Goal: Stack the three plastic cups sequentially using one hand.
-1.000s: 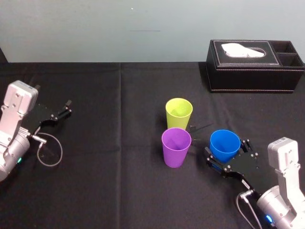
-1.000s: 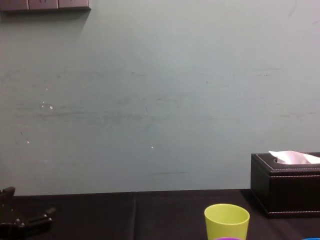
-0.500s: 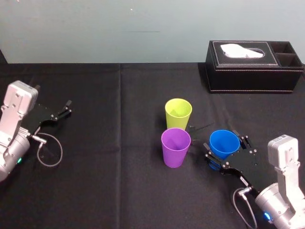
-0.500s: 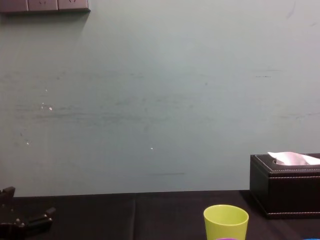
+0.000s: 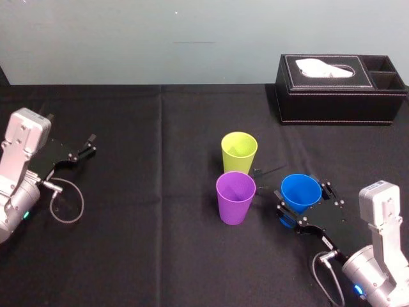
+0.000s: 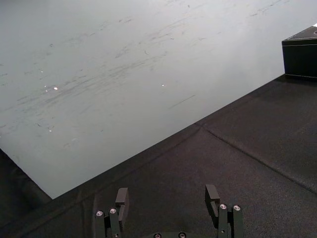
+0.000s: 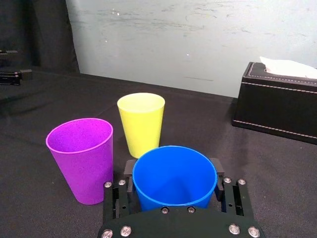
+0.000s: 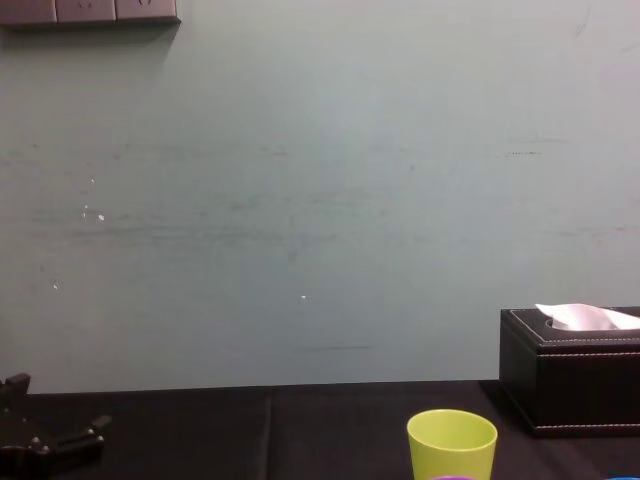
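Note:
Three cups stand close together on the black table. The lime yellow-green cup [image 5: 239, 153] [image 7: 141, 121] [image 8: 451, 445] is farthest, the purple cup [image 5: 235, 198] [image 7: 81, 156] is in front of it, and the blue cup [image 5: 300, 192] [image 7: 174, 178] is to the right. My right gripper [image 5: 303, 198] [image 7: 172, 171] surrounds the blue cup, one finger against each side of it. The cup stays upright. My left gripper [image 5: 82, 150] [image 6: 167, 196] rests open at the far left, nothing between its fingers.
A black tissue box [image 5: 342, 86] [image 7: 277, 106] [image 8: 570, 375] stands at the back right, near the wall. A grey cable loop [image 5: 67, 204] lies beside the left arm. Bare black cloth stretches between the left arm and the cups.
The right gripper's fingers have drawn in slightly against the blue cup. The cups and the left arm have stayed where they were.

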### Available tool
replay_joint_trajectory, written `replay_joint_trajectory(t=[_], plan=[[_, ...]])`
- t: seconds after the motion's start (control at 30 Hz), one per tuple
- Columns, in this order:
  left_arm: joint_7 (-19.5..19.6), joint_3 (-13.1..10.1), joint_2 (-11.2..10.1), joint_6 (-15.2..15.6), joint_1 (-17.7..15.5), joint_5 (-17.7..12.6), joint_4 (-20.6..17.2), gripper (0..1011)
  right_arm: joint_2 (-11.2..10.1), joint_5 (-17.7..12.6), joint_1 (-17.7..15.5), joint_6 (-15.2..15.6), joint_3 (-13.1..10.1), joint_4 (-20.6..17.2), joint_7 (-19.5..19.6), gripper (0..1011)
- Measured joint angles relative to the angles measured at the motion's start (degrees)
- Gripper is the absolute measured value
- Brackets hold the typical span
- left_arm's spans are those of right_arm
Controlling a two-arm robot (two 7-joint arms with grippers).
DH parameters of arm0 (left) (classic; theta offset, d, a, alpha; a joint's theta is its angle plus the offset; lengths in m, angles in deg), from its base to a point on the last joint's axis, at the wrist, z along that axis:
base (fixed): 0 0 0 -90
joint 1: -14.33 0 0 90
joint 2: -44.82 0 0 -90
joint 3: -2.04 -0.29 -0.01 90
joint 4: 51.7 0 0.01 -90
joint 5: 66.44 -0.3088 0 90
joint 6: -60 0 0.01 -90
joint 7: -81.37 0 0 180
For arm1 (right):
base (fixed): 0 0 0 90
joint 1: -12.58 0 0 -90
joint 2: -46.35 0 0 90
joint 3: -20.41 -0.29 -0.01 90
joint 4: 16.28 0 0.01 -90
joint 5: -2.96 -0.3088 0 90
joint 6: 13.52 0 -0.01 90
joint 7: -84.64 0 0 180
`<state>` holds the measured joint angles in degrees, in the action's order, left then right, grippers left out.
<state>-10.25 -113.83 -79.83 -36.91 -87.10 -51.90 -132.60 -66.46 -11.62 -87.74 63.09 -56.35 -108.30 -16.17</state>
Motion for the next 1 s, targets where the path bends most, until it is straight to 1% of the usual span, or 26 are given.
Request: replay_joint_trajectory(t=[0.07, 0.2, 0.57, 0.7, 0.83, 0.93, 1.0], plan=[[0.0, 0.0, 0.0, 0.0, 0.0, 0.0, 0.0, 1011, -0.01, 0.0, 0.0, 0.0, 0.01, 0.0, 0.0, 852], [0.0, 0.0, 0.0, 0.0, 0.0, 0.0, 0.0, 1011, -0.03, -0.02, 0.01, 0.0, 0.03, 0.0, 0.01, 792], [0.0, 0.0, 0.0, 0.0, 0.0, 0.0, 0.0, 1011, -0.08, -0.08, 0.01, 0.01, 0.07, 0.0, 0.02, 758], [0.0, 0.0, 0.0, 0.0, 0.0, 0.0, 0.0, 1011, -0.16, 0.13, 0.31, 0.29, -0.51, -0.45, -0.66, 758], [0.0, 0.0, 0.0, 0.0, 0.0, 0.0, 0.0, 1011, -0.35, 0.33, 1.07, 1.01, -1.49, -1.5, -1.63, 758], [0.0, 0.0, 0.0, 0.0, 0.0, 0.0, 0.0, 1011, -0.58, 0.09, 2.14, 2.39, -2.25, -2.29, -2.75, 758], [0.0, 0.0, 0.0, 0.0, 0.0, 0.0, 0.0, 1011, -0.68, -0.62, 3.42, 3.71, -2.83, -2.85, -3.91, 758]])
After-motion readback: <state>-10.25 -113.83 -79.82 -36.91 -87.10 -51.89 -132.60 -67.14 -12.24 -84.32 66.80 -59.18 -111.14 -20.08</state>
